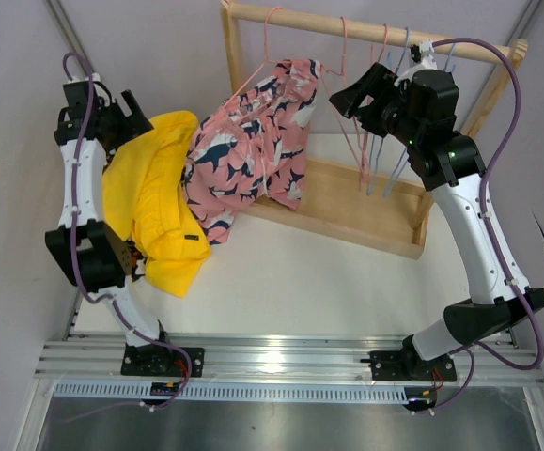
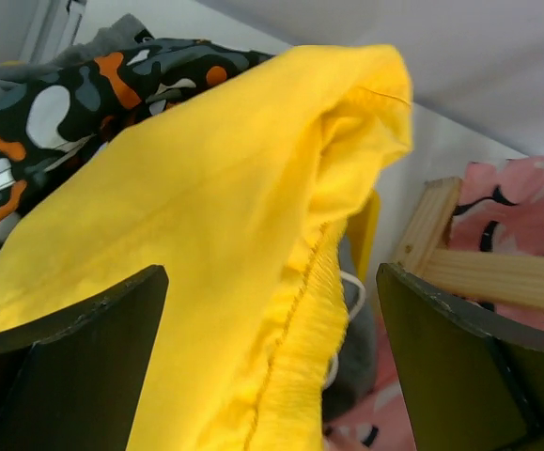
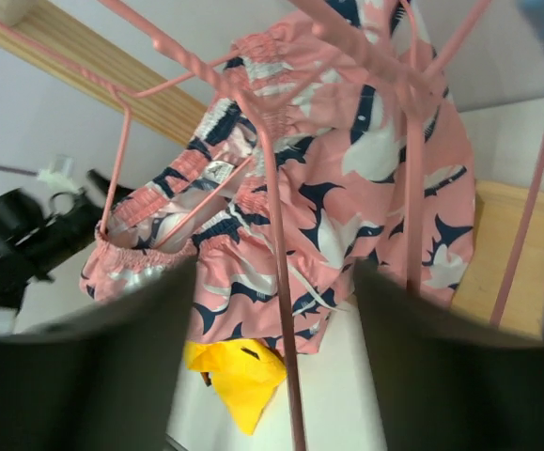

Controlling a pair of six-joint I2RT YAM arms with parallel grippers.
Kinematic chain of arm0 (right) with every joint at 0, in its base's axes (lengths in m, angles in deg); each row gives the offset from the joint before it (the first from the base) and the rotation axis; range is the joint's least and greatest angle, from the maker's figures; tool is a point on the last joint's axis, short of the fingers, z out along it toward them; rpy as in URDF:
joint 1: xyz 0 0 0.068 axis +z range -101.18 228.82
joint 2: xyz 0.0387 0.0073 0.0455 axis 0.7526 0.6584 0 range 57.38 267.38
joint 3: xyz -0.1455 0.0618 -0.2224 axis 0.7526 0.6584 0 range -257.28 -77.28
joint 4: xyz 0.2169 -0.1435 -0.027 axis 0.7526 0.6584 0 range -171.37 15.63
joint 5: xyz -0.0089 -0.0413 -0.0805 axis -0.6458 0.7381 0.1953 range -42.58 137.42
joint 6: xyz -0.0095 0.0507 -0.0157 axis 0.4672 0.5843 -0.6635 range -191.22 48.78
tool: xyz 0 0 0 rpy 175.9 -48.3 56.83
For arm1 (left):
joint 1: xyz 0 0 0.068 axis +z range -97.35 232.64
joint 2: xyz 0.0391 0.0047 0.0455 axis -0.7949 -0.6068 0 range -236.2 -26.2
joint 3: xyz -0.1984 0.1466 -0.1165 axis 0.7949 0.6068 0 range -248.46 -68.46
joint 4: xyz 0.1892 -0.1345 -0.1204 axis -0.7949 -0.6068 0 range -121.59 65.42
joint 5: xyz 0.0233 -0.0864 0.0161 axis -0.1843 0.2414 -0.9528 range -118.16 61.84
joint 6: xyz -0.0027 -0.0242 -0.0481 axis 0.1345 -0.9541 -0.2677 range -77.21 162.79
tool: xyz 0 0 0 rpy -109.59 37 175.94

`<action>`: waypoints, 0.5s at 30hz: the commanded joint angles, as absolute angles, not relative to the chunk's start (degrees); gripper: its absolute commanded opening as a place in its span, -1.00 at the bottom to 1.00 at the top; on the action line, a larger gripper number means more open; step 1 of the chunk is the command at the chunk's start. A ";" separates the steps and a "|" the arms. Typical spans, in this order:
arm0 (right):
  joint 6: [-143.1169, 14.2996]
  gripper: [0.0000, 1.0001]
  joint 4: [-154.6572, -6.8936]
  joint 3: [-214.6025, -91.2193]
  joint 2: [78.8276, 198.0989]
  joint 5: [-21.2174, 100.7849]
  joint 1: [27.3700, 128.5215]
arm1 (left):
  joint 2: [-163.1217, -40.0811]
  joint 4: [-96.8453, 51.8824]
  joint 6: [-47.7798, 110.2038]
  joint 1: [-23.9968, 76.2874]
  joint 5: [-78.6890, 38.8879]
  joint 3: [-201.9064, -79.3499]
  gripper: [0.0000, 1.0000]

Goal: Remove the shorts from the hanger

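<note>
Wooden rack (image 1: 347, 211) standing at the back of the white surface (image 1: 309, 282), aluminium rail (image 1: 290, 362) running along the near edge.

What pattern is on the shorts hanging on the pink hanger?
The shorts are pink with navy and white sharks, clearest in the right wrist view.

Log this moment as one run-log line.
left gripper open, yellow shorts below it | right gripper open at pink hanger | pink shark-print shorts on hanger

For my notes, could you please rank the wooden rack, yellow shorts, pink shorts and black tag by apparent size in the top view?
1. wooden rack
2. pink shorts and yellow shorts, too alike to rank
3. black tag
</note>
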State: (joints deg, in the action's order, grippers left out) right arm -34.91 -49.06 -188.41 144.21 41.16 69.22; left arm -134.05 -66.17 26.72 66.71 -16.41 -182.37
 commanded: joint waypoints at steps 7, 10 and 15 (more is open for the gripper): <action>-40.72 0.99 -44.02 -193.38 137.98 53.65 68.07 | -101.45 -57.99 26.62 63.64 -16.83 -165.51 0.99; -40.38 0.99 -45.33 -193.29 135.79 53.41 68.07 | -93.71 -57.28 26.53 60.30 -17.18 -157.95 0.99; -41.51 0.90 -58.68 -192.06 135.42 38.30 76.29 | -80.00 -54.03 26.10 57.04 -17.61 -140.22 0.99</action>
